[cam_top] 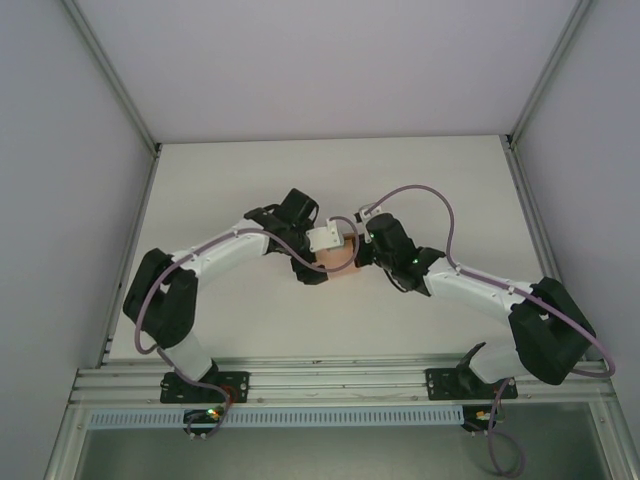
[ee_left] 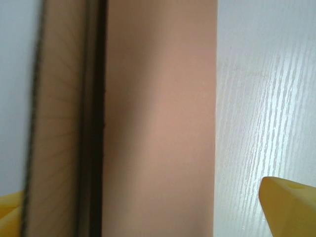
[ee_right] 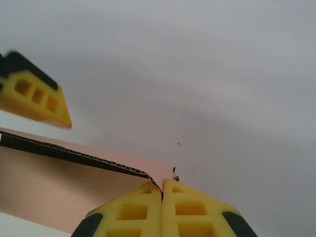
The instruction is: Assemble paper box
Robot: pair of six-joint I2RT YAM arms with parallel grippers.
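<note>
The right pincer [ee_right: 162, 186] is closed tight, and it seems to nip a corner of the paper box [ee_right: 59, 190]. The left pincer [ee_left: 140, 197] gapes wide astride the box, clear of it on one side. The box lies mid-way across the bench [cam_top: 230, 170], between the two arms. It looks light: thin corrugated card, stiffish but easily creased. I'd hold it by an edge or a flap.

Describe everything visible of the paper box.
The paper box is salmon-pink corrugated card, plain, its fluted edge showing. It is at the middle of the table between both arms, mostly hidden from above. The right gripper is shut, seemingly pinching one corner; the left gripper stands open, its fingers flanking a broad flat panel.
</note>
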